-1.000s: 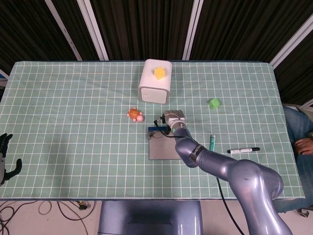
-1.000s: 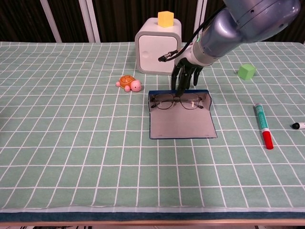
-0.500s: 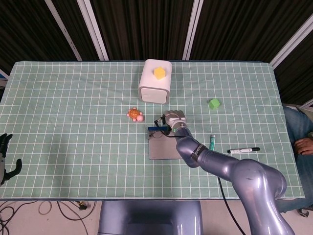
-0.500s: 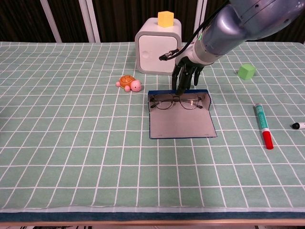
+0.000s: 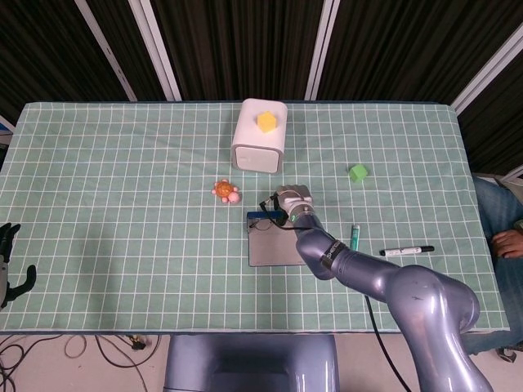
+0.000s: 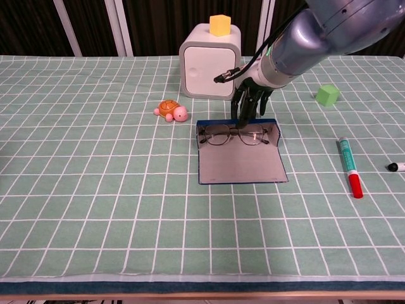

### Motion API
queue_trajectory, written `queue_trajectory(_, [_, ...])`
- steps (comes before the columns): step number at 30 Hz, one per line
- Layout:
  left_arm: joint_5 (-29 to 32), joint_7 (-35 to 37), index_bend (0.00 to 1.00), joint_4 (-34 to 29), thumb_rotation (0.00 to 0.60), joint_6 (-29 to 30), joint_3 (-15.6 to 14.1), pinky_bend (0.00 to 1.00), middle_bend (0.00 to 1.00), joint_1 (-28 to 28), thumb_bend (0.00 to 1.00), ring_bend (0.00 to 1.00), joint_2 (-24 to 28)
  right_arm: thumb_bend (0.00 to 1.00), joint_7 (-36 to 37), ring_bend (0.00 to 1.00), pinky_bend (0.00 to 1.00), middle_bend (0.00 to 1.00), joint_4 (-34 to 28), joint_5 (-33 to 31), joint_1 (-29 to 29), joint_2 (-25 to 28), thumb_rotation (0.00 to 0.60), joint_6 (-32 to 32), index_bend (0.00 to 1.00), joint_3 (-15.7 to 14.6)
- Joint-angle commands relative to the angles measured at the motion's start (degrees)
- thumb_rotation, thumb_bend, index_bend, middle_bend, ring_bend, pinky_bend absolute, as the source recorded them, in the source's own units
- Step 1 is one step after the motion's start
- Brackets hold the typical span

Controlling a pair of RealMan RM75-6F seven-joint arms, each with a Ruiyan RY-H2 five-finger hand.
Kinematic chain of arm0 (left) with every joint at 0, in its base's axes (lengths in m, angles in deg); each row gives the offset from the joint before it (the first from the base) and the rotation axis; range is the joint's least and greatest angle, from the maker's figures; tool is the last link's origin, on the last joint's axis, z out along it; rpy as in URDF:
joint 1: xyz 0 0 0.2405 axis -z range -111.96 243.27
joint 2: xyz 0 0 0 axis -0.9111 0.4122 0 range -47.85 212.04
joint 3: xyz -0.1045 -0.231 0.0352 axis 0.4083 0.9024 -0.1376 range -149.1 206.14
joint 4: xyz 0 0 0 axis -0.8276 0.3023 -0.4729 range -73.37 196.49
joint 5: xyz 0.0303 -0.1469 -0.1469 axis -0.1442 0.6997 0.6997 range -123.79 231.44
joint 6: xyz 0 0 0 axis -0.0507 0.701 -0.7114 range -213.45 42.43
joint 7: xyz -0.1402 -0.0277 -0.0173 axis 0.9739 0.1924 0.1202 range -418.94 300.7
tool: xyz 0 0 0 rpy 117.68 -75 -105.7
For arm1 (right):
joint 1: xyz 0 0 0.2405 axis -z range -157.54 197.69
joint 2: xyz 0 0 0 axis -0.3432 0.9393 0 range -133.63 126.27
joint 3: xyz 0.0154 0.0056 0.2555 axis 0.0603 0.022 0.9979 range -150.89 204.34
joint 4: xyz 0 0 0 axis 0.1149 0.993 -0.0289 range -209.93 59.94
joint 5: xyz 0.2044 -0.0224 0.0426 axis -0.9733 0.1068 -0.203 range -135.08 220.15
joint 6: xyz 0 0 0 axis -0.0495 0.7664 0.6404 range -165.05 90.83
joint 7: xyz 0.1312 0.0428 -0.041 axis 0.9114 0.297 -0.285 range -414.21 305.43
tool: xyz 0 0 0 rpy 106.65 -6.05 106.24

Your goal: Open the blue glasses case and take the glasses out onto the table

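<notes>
While lying open and flat on the table [image 6: 95, 190], just in front of the white box [image 6: 209, 63], the blue case [image 6: 239, 164] shows its grey lining upward, with the glasses [image 6: 233, 135] standing along its far edge against the raised blue lip. Right hand [image 6: 250, 101] hanging directly above the middle of the glasses, fingers [image 6: 243, 111] pointing down and bunched close together, tips at or just over the bridge; cannot tell whether touching or pinching the frame. In the head view, hand [image 5: 291, 202] seen from above at the far rim of the case [image 5: 274, 245], glasses mostly hidden beneath it. Left hand [image 5: 11, 265] low at the near left edge of the table, well apart from the case, fingers loosely apart and holding nothing. Yellow block [image 6: 219, 25] on top of the box. Toy turtle [image 6: 171, 111] to the left of the case, near it but not touching. Green cube [image 6: 327, 95] off to the right, farther back. Green and red marker [image 6: 349, 166] right of the case, with a black marker [image 6: 396, 166] beyond it at the picture's edge.
</notes>
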Motion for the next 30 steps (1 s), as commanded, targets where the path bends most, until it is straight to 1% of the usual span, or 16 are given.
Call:
queue_trajectory(1, [-0.03, -0.02, 0.03, 0.01, 0.600, 0.07, 0.00, 0.00, 0.00, -0.01, 0.46, 0.00, -0.03, 0.43, 0.13, 0.30, 0.21, 0.37, 0.05, 0.07, 0.05, -0.06, 0.600, -0.07, 0.43, 0.09])
queue_trajectory(14, [0.09, -0.04, 0.03, 0.11, 0.600, 0.31, 0.11, 0.00, 0.00, -0.01, 0.46, 0.00, -0.12, 0.43, 0.40, 0.31, 0.21, 0.38, 0.66, -0.01, 0.30, -0.49, 0.600, -0.41, 0.45, 0.08])
queue_trajectory(19, [0.07, -0.06, 0.03, 0.15, 0.600, 0.28, 0.07, 0.00, 0.00, 0.01, 0.46, 0.00, -0.15, 0.45, 0.53, 0.31, 0.21, 0.39, 0.70, 0.18, 0.23, -0.51, 0.600, -0.69, 0.46, 0.22])
queue_trajectory(30, [0.13, -0.08, 0.03, 0.13, 0.600, 0.34, 0.09, 0.00, 0.00, 0.02, 0.46, 0.00, -0.15, 0.46, 0.97, 0.31, 0.21, 0.40, 0.67, -0.11, 0.04, -0.36, 0.600, -1.10, 0.47, -0.04])
